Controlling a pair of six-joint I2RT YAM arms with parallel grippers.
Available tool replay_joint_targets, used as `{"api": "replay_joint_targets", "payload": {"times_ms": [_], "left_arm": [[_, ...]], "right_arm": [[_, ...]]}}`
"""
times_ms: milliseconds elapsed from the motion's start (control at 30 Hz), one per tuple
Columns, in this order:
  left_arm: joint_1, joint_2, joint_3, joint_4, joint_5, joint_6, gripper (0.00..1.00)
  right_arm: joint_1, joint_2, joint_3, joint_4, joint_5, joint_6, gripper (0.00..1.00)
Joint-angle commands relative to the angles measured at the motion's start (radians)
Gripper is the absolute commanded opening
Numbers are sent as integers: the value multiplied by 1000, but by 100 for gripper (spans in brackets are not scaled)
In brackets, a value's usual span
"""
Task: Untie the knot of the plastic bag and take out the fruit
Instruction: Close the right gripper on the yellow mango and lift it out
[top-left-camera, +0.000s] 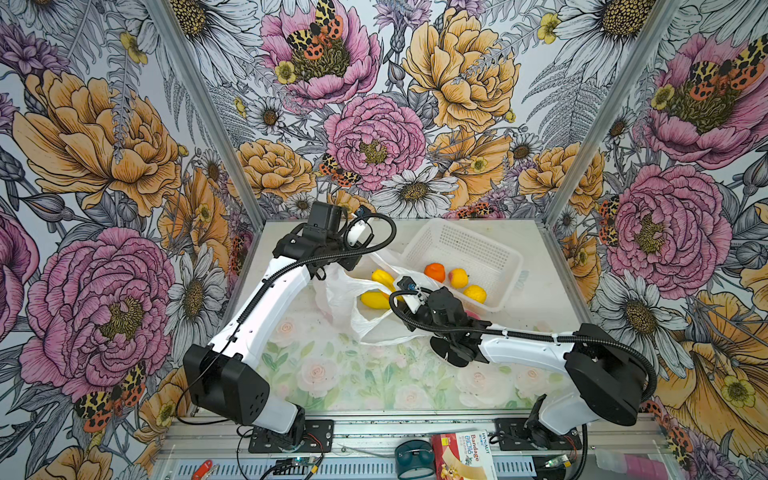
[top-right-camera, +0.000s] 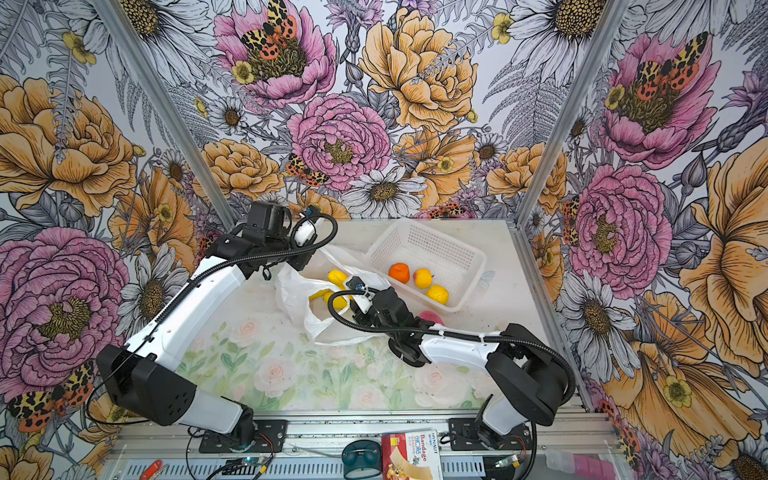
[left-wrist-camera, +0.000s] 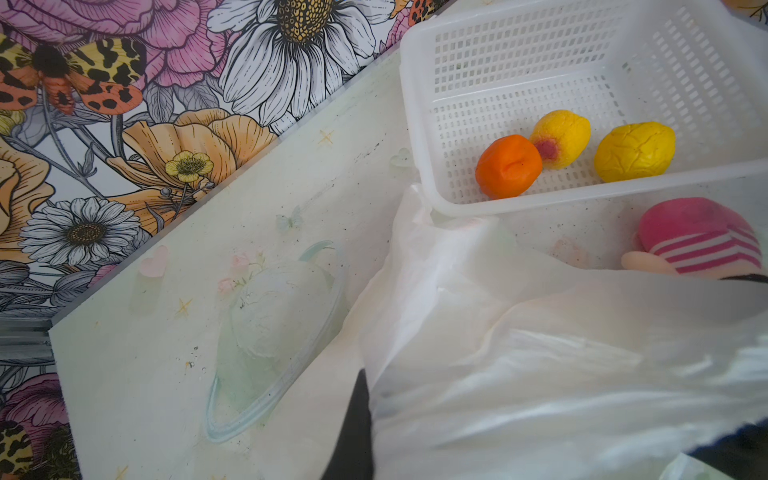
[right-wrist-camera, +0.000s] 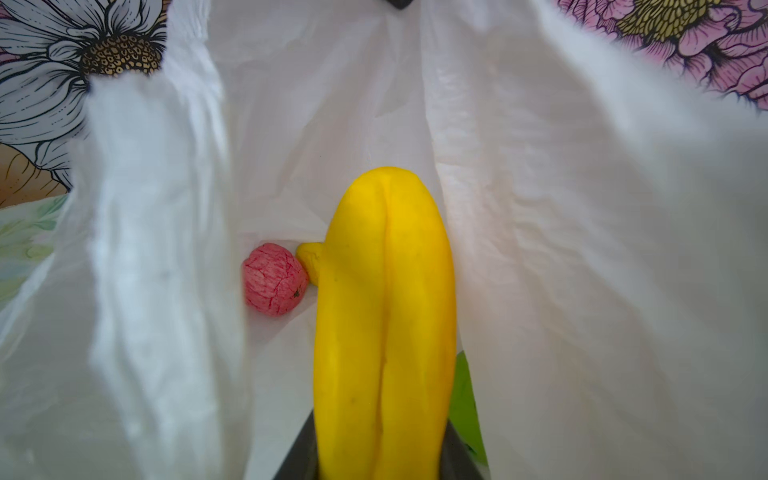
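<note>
In both top views the left gripper (top-left-camera: 328, 270) is clamped on the rim of the plastic bag (top-left-camera: 345, 291), holding its mouth up and open. No knot shows, so I judge it undone. The right arm (top-left-camera: 519, 353) reaches into that mouth, its wrist hiding its own jaws, and three fruit (top-left-camera: 458, 277) lie in the white basket (top-left-camera: 511, 257) off to the side of that wrist. Only these views show how far a lifted fruit must travel to the basket. The left wrist view shows film bunched right at the left jaws and the basket beyond them. It also shows a pink-striped doll (left-wrist-camera: 698, 243) just outside the basket, which the top views nearly hide; the pinch itself is veiled by film. If that pinch slips, the mouth would fall over the right arm. The right wrist view alone shows the right gripper (right-wrist-camera: 380, 455) closed on a long yellow fruit (right-wrist-camera: 384, 311), held near one end. A pink-red fruit (right-wrist-camera: 274, 279) lies deeper in the bag ahead of the jaws, and something green (right-wrist-camera: 465, 395) sits beside one jaw. The glossy fruit could swivel or slide out of the grip. Film hanging close on both sides could also catch on the jaws and drag the bag along.
</note>
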Motion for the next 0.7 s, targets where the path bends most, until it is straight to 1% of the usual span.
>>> {"api": "replay_joint_targets", "payload": {"times_ms": [0, 133, 200, 300, 533, 600, 667], "left_arm": [[10, -22, 30, 17, 0, -8, 0], [10, -20, 32, 17, -1, -11, 0], [10, -20, 31, 18, 0, -9, 0], [6, -22, 30, 17, -2, -8, 0], [4, -22, 29, 17, -7, -6, 0], [5, -23, 29, 17, -7, -6, 0], [4, -22, 30, 17, -6, -6, 0]], "right_arm": [[16, -73, -7, 22, -20, -4, 15], [53, -170, -69, 80, -74, 13, 19], [61, -174, -88, 128, -102, 28, 20], [70, -110, -61, 149, -111, 44, 20], [85, 147, 111, 86, -101, 81, 14], [95, 177, 154, 43, -100, 81, 12], [122, 174, 171, 13, -78, 64, 12]]}}
